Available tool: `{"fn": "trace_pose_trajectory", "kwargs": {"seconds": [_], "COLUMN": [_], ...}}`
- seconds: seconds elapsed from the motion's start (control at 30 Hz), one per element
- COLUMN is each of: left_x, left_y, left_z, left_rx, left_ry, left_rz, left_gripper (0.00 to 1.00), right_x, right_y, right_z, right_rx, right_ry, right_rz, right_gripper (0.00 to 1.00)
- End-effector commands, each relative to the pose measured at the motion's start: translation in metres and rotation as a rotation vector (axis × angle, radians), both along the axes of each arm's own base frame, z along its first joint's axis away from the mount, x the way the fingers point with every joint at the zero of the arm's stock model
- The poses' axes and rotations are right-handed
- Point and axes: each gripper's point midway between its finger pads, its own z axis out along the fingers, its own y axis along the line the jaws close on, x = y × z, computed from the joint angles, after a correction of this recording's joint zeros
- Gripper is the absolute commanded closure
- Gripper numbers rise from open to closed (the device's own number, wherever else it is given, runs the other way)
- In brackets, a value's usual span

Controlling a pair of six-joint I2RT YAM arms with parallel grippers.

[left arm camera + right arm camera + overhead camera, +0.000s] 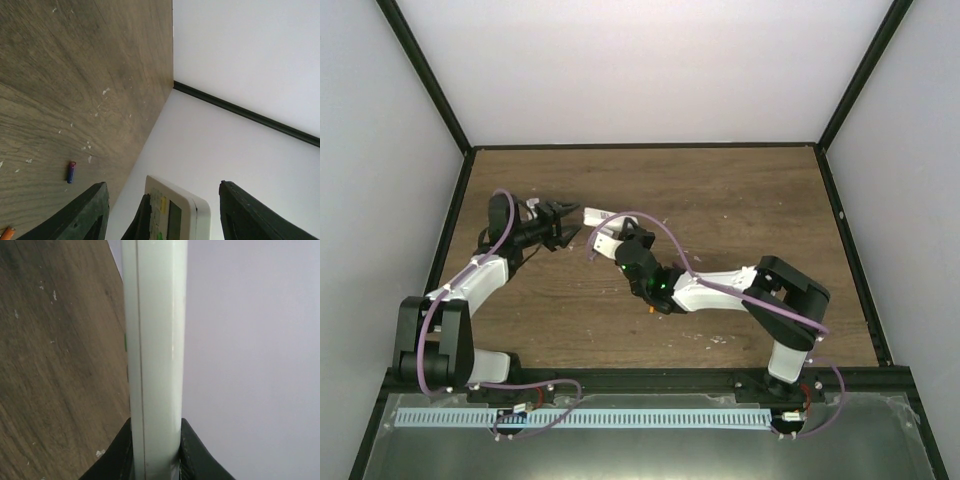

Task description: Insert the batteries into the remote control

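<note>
Remote control (155,340) sits pinched edge-on in my right gripper (156,442), its long axis pointing toward the far-left corner of the table (740,210), into my spread left gripper (570,223).

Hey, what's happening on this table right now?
The right gripper is clamped on the white remote control, holding it raised above the table. The left gripper is open, facing the remote's end and gripping nothing. The purple battery and the orange battery lie loose on the wood, so neither is loaded yet.
</note>
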Motion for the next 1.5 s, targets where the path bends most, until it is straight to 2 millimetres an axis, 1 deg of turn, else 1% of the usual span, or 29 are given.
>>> {"fn": "trace_pose_trajectory", "kwargs": {"seconds": [0.0, 0.4, 0.57, 0.87, 1.0, 1.13, 1.23, 1.47], "left_x": [-0.002, -0.002, -0.002, 0.003, 0.005, 0.006, 0.004, -0.006], "left_y": [-0.004, -0.011, -0.012, -0.012, -0.013, -0.016, -0.018, -0.02], "left_z": [0.006, 0.013, 0.015, 0.018, 0.022, 0.024, 0.023, 0.012], "left_rx": [-0.018, -0.019, -0.018, -0.01, -0.014, -0.011, 0.003, 0.038], "left_ry": [-0.008, -0.025, -0.031, -0.054, -0.071, -0.074, -0.078, -0.058], "left_rz": [-0.005, -0.021, -0.024, -0.022, -0.032, -0.056, -0.077, -0.115], "left_gripper": [0.39, 0.4, 0.43, 0.43, 0.42, 0.42, 0.46, 0.59], "right_x": [-0.003, -0.011, -0.012, -0.013, -0.013, -0.009, -0.005, -0.001], "right_y": [0.001, 0.02, 0.026, 0.031, 0.033, 0.036, 0.037, 0.036], "right_z": [0.031, 0.021, 0.016, 0.006, 0.002, 0.0, 0.002, 0.014], "right_rx": [0.053, -0.008, -0.037, -0.049, -0.048, -0.041, -0.037, -0.021], "right_ry": [-0.091, -0.124, -0.131, -0.097, -0.083, -0.08, -0.093, -0.145], "right_rz": [0.005, 0.072, 0.094, 0.113, 0.118, 0.106, 0.083, 0.048], "right_gripper": [0.99, 0.99, 0.99, 0.99, 0.99, 0.99, 0.99, 0.99]}}
